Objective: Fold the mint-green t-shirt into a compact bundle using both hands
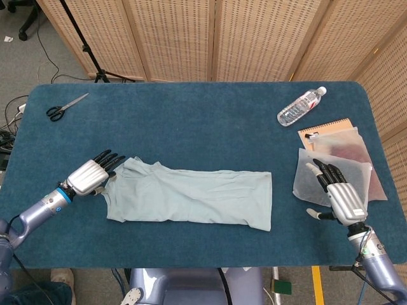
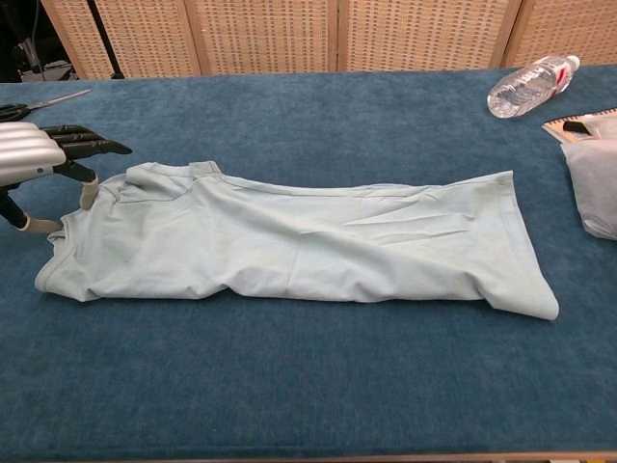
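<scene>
The mint-green t-shirt [image 1: 191,197] [image 2: 289,246] lies flat on the blue table as a long folded strip, collar end to the left. My left hand [image 1: 92,173] [image 2: 43,159] hovers palm down at the shirt's collar edge, fingers spread and stretched toward the cloth, holding nothing. My right hand [image 1: 337,194] stays apart from the shirt near the table's right edge, fingers extended and empty; the chest view does not show it.
A translucent pouch [image 1: 337,168] lies on an orange notebook [image 1: 327,127] under my right hand. A plastic water bottle [image 1: 301,106] [image 2: 530,85] lies at the back right. Scissors [image 1: 63,108] sit at the back left.
</scene>
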You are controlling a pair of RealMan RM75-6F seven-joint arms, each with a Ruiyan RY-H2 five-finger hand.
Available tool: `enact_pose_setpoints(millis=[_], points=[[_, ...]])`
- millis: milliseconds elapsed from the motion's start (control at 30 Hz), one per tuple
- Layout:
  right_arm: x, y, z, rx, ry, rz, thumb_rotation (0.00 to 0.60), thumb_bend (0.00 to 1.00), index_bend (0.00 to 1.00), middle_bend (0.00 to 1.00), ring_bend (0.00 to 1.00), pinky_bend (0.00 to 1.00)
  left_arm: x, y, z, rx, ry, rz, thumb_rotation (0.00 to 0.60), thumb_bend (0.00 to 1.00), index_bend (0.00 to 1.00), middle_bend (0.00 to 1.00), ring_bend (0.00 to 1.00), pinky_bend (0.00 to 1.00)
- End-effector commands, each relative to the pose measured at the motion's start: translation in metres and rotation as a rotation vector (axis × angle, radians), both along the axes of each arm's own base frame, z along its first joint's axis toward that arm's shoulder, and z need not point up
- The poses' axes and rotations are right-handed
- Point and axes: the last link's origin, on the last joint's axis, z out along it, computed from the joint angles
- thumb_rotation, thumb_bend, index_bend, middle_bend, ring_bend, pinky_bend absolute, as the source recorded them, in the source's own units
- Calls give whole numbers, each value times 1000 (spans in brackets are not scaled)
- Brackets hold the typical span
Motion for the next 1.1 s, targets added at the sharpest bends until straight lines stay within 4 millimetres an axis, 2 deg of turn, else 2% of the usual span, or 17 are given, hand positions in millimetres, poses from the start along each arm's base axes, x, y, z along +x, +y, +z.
enact_pose_setpoints(millis=[33,533,767,900,1100], points=[[0,0,0,0,0,0,600,0,0,0,0,0,0,0,1,2,6,-3,600,44,489,0,0,0],[0,0,-1,3,4,-2,600,0,0,0,0,0,0,-3,-8,-1,10,-4,600,71,489,0,0,0],[0,0,0,3,3,-3,600,0,0,0,0,0,1,-3,-9,3,-8,0,600,194,495,0,0,0],[0,0,0,3,2,-2,600,0,0,0,0,0,2,-3,-8,8,-15,-2,600,264,534,0,0,0],[0,1,0,5,3,-1,600,0,0,0,0,0,3,-5,-11,9,-23,-2,600,298,568,0,0,0]])
